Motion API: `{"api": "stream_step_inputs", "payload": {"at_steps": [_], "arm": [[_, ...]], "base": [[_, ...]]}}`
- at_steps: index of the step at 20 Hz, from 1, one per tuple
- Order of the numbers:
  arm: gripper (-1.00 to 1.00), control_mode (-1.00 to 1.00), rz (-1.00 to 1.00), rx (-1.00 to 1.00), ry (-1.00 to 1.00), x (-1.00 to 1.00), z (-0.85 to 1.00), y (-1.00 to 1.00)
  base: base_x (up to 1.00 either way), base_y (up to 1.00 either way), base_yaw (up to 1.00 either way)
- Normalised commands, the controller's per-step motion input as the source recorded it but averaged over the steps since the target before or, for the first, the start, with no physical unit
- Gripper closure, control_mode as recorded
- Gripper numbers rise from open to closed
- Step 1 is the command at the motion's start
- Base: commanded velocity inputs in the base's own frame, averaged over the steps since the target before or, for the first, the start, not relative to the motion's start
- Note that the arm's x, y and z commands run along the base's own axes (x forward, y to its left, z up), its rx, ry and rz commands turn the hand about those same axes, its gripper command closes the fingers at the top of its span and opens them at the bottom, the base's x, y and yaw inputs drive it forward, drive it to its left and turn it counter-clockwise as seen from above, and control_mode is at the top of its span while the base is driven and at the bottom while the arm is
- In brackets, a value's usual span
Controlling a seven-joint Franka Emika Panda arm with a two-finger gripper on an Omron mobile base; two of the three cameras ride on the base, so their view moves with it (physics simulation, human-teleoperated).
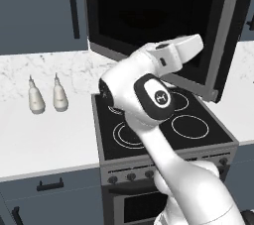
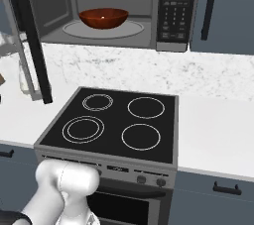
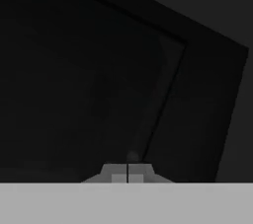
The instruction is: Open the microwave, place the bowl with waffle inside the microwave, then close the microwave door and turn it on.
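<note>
1. Scanning left first, we see two pale bottles standing side by side on the white marble counter.
2. We see the microwave door swung open over the stovetop, with our white arm reaching up to its dark glass.
3. Our gripper has its fingertips pressed together, pinching nothing, right up against the dark door panel.
4. We see the bowl sitting on the round turntable inside the microwave; a pale spot in it may be the waffle, too small to tell.
5. Keypad panel sits right of the cavity.
</note>
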Motion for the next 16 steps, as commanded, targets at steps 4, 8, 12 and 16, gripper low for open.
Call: {"api": "stream_step_inputs", "payload": {"at_steps": [4, 8, 12, 16], "arm": [[1.00, -1.00, 0.58, 0.00, 0.37, 0.89, -0.35, -0.28], [1.00, -1.00, 0.59, 0.04, 0.23, 1.00, -0.06, -0.22], [1.00, -1.00, 0.44, 0.09, 0.29, 1.00, 0.06, -0.08], [1.00, -1.00, 0.39, 0.10, 0.46, 1.00, 0.00, -0.13]], "base": [[0.00, 0.00, 0.00], [0.00, 0.00, 0.00], [0.00, 0.00, 0.00], [0.00, 0.00, 0.00]]}}
